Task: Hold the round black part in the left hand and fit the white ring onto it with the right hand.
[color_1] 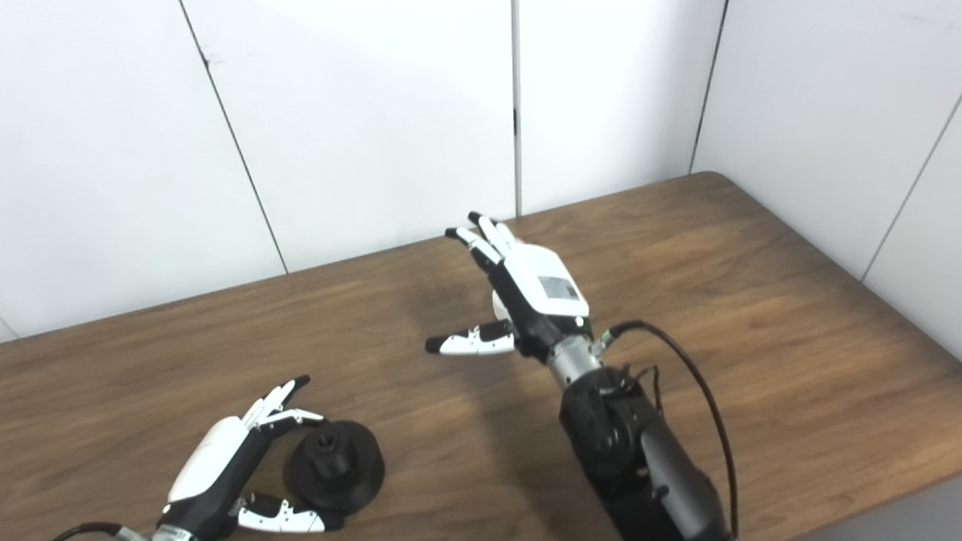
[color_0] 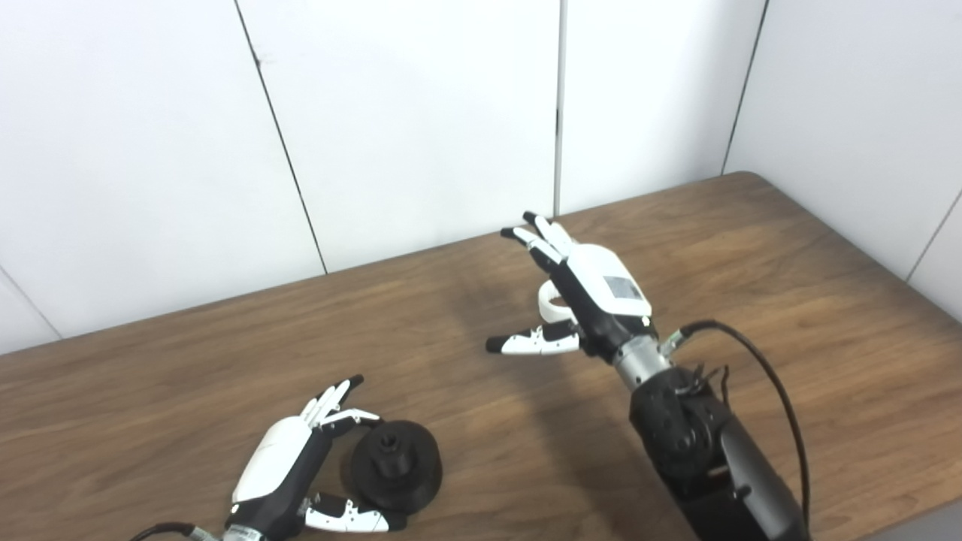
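Beside my open left hand [color_0: 282, 466], the part [color_0: 396, 464] wants cupping; my open right hand [color_0: 582, 289] should pinch the ring [color_0: 551, 303] squarely.

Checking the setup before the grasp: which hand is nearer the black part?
Left. The left hand sits open right beside the black part, fingers and thumb either side of it. The right hand is far off, over the white ring.
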`<act>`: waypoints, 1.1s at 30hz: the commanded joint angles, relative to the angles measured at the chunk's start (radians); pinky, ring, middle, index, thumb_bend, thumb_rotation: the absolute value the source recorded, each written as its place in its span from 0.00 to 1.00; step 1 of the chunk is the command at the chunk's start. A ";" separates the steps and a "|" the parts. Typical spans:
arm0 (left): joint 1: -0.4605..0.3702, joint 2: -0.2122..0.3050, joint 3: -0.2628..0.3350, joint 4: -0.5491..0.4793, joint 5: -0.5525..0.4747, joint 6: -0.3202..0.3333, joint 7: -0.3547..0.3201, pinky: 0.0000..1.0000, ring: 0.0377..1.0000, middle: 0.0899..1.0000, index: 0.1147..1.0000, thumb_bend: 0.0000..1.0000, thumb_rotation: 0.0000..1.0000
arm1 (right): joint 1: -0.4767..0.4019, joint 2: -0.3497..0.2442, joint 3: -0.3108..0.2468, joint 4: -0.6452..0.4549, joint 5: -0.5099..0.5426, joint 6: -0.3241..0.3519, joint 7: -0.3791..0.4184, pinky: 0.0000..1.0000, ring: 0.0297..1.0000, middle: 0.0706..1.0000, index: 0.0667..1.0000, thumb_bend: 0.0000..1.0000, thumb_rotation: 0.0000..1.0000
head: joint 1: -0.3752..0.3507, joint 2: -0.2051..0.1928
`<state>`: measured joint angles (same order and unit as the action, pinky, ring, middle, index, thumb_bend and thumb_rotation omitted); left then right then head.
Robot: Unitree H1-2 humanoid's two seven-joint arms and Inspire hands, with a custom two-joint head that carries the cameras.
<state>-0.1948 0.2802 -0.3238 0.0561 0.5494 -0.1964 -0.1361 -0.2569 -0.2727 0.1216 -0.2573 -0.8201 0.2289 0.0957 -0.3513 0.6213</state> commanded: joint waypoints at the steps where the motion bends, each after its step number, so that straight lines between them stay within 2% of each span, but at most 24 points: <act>1: -0.018 0.002 0.009 -0.017 -0.003 -0.013 0.007 1.00 1.00 1.00 0.56 0.93 0.32 | -0.070 -0.030 -0.014 -0.011 -0.016 0.012 0.012 0.98 1.00 1.00 0.89 0.88 0.46 | 0.001 0.000; 7: -0.024 -0.003 0.009 0.003 -0.002 -0.040 0.020 1.00 1.00 1.00 0.56 0.92 0.33 | -0.119 -0.079 -0.023 0.028 -0.020 0.035 0.045 1.00 1.00 1.00 0.89 0.90 0.47 | 0.002 -0.004; 12: -0.027 -0.006 0.013 -0.001 -0.006 -0.032 0.009 1.00 1.00 1.00 0.56 0.92 0.32 | -0.155 -0.117 -0.025 0.063 -0.001 0.082 0.115 1.00 1.00 1.00 0.89 0.93 0.48 | 0.008 -0.004; 16: -0.030 -0.002 0.016 -0.008 0.000 -0.021 0.003 1.00 1.00 1.00 0.56 0.92 0.33 | -0.180 -0.143 -0.025 0.126 0.027 0.089 0.148 1.00 1.00 1.00 0.91 0.96 0.53 | 0.012 -0.006; 25: -0.025 0.002 0.023 -0.027 0.006 -0.004 -0.008 1.00 1.00 1.00 0.56 0.92 0.33 | -0.229 -0.192 0.014 0.249 0.028 0.141 0.229 1.00 1.00 1.00 0.94 1.00 0.60 | 0.020 -0.002; 33: -0.016 0.005 0.029 -0.042 0.002 0.004 -0.018 1.00 1.00 1.00 0.56 0.92 0.32 | -0.245 -0.217 0.050 0.321 0.039 0.170 0.262 1.00 1.00 1.00 0.93 1.00 0.60 | 0.021 0.004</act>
<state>-0.1950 0.2719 -0.3080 0.0482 0.5510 -0.1837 -0.1633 -0.4462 -0.4670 0.1724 0.0762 -0.7857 0.3975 0.3634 -0.3283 0.6243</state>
